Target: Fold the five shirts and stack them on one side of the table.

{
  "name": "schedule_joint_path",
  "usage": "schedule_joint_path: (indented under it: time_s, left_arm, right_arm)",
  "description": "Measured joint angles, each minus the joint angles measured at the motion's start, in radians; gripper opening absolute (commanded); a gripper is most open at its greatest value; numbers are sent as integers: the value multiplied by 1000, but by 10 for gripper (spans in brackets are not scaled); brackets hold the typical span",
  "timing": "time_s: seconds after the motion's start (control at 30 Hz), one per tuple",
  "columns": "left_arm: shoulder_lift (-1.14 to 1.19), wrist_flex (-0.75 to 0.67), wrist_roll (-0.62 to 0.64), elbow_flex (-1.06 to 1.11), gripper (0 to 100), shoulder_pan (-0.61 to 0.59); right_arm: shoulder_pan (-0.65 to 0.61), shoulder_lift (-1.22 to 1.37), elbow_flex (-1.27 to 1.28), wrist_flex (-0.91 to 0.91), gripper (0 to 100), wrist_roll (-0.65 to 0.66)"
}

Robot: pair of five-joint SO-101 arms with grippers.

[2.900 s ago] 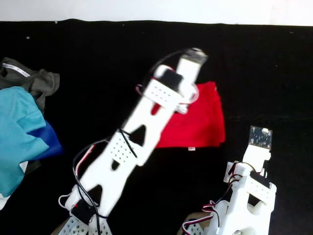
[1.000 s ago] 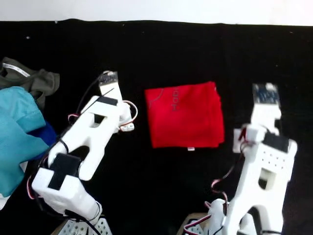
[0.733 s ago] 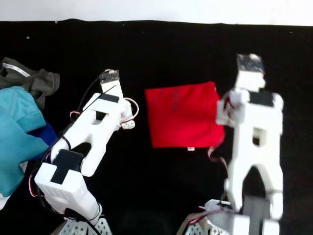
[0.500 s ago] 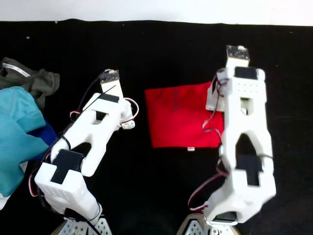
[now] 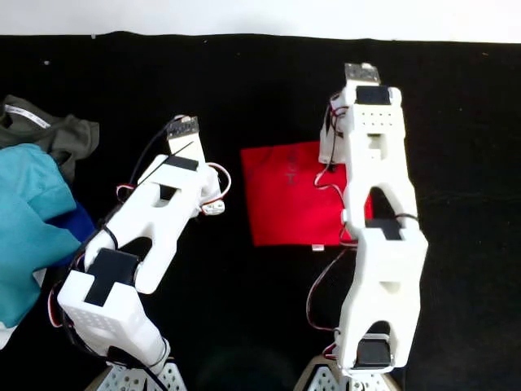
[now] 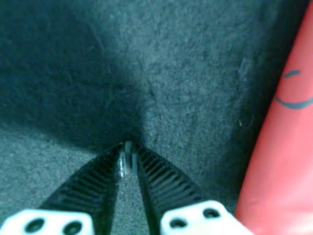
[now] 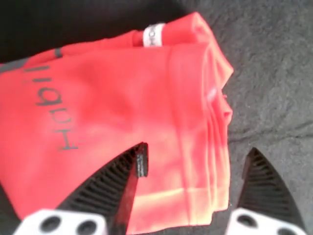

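Folded red shirt (image 5: pixel 285 195) lies mid-table on the black cloth (image 5: pixel 244 81). Right gripper (image 7: pixel 195 152) is over the shirt's far right corner, jaws wide apart, holding nothing. Left gripper (image 6: pixel 128 149), closed and empty, is over cloth just left of the shirt. Unfolded shirts (image 5: pixel 32 220) are heaped at the left edge.

place: we take this for a robot test bench in a lab or workshop; which of the two, we cannot tell.
cover: black felt cloth (image 5: pixel 244 73) under the left pincer (image 6: pixel 128 147) and the right pincer (image 7: pixel 198 149).
wall: plain white strip (image 5: pixel 260 16) beyond both pincers.
rig: white left arm (image 5: pixel 155 220) and right arm (image 5: pixel 376 195) behind their pincers.
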Motion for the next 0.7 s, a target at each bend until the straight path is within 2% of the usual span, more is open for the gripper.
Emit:
schedule_joint_path:
  time_s: [0.23,0.6,0.67,0.7]
  left_arm:
    - [0,0,0,0,8,0]
    - [0,0,0,0,8,0]
    - [0,0,0,0,8,0]
    - [0,0,0,0,8,0]
  right_arm:
    - [29,71,-46,3,305,0]
    - [26,226,-60,-161,303,0]
    - [26,249,-63,-170,283,0]
    - [26,258,-63,-170,241,0]
